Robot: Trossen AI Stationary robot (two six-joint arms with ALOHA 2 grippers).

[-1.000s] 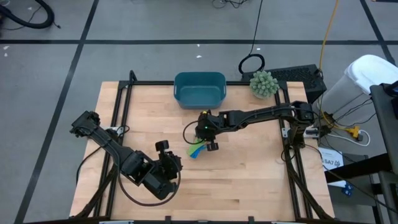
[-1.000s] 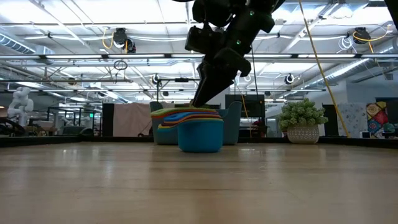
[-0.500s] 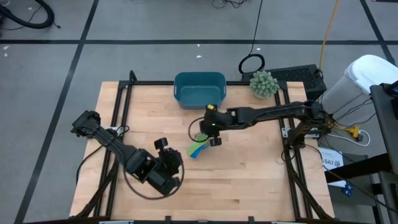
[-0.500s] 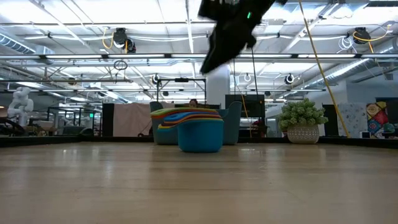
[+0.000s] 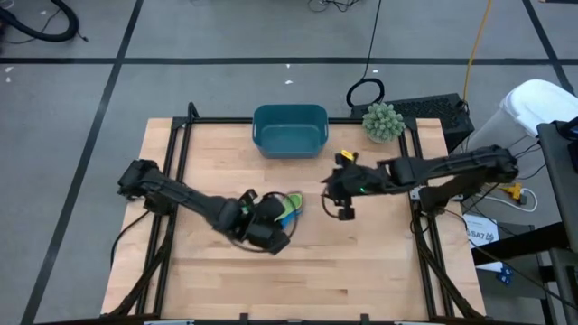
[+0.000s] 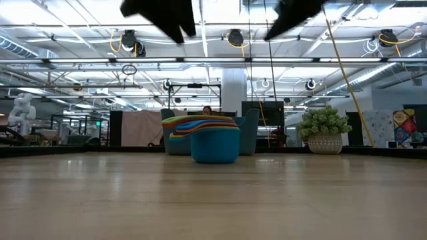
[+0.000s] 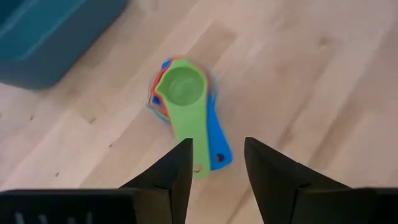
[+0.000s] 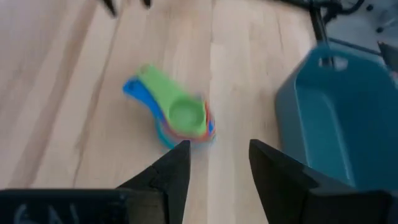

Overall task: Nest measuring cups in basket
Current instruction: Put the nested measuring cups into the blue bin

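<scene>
The measuring cups (image 7: 185,102) sit nested on the table, outside the basket (image 5: 289,129). Left gripper (image 7: 214,168), fingers apart, hovers above; next, grip the handles. Right gripper (image 8: 217,168), fingers apart, empty.

— What's my work surface here?
— A light butcher-block wooden table (image 5: 361,262) edged by a black metal frame.
— And what lies on it?
— I see a teal rectangular plastic basket (image 5: 290,130) at the far edge, a spiky green plant ball (image 5: 383,121) in the far right corner, and a nested stack of coloured plastic measuring cups (image 5: 290,208) mid-table, green one uppermost.
</scene>
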